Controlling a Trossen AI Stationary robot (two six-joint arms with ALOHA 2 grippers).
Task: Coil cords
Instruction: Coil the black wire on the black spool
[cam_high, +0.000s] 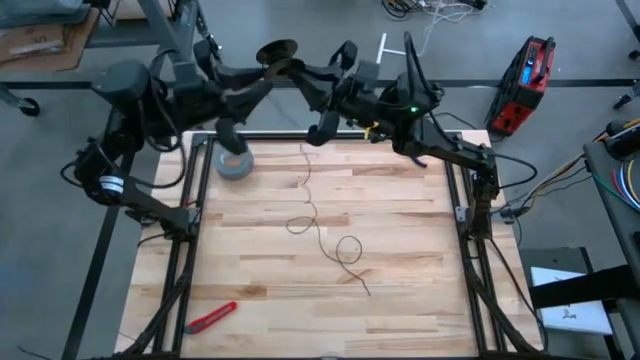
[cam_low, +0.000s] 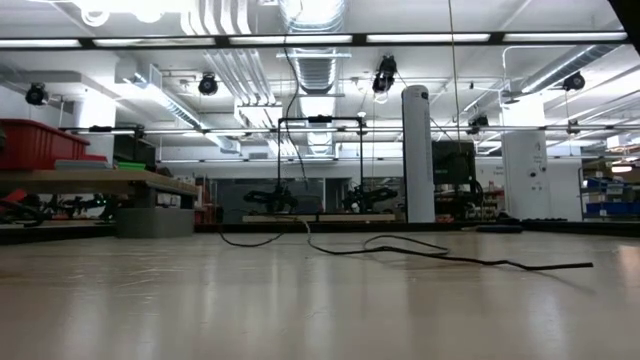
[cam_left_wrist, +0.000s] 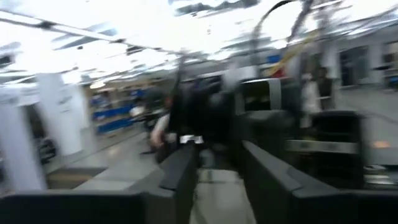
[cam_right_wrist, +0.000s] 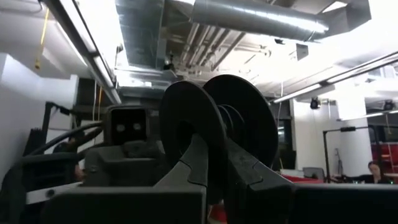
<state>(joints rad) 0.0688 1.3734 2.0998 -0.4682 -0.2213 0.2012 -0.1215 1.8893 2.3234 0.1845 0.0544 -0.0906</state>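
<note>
Your right gripper (cam_right_wrist: 214, 165) is clenched on the reel (cam_right_wrist: 217, 127), fingers clamped on one of its two black discs, so the reel sits right in the claw. In the high view the reel (cam_high: 277, 50) is lifted past the table's (cam_high: 400, 290) far edge, well apart from the tape roll (cam_high: 234, 163) on the far left part of the wood. The cord (cam_high: 318, 220) starts near the far edge, right of the tape roll, and snakes toward the near side with small loops, ending about mid-table; from the low view it lies flat on the wood (cam_low: 420, 250). Your left gripper (cam_high: 228, 132) is raised past the table's far edge, close to the reel; its fingers (cam_left_wrist: 180, 174) stand apart, released, nothing between them. A red-handled tool (cam_high: 212, 317) lies near the front left corner, far from the tape roll.
</note>
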